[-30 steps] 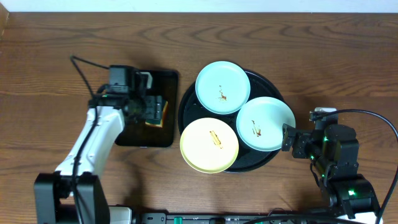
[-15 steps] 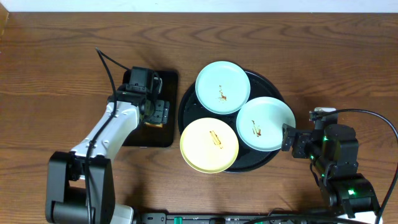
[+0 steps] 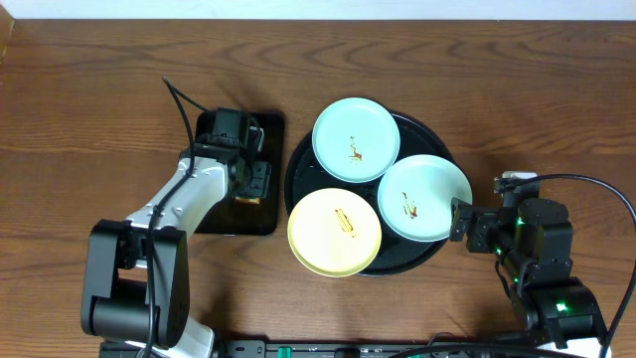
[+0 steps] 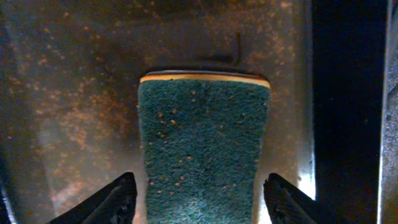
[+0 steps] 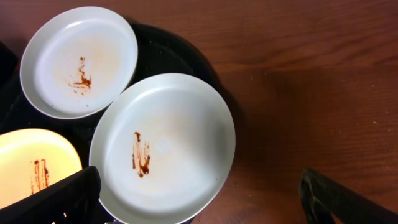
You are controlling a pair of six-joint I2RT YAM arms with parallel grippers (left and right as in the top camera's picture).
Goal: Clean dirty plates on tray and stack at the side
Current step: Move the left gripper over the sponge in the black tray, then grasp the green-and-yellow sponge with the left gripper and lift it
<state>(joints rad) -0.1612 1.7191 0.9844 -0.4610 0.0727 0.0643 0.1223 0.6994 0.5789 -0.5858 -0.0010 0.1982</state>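
- Over the last second the left end effector (image 4: 200, 186) had lowered over the sponge in the small rectangular tray (image 3: 214, 214), while the left arm's elbow drew in toward the table's (image 3: 79, 99) near edge.
- In the left wrist view its jaws stood wide, one on each side of the sponge's green scouring face. They were close to the sponge's edges but not visibly squeezing it.
- By my reading, the wiping tool was about to be picked up and no cleaning had begun.
- All three plates lay on the round tray (image 3: 422, 129), overlapping its rim: the far mint plate (image 3: 356, 139), the near mint plate (image 3: 424, 197) and the yellow plate (image 3: 335, 232). Each showed a brown smear at its centre.
- The plates sat well to the right of the left end effector, with the yellow plate nearest it.
- The right end effector (image 5: 199, 180) had not moved. It hung wide open and empty just beside the near mint plate's right edge, probably placed to grip that rim.
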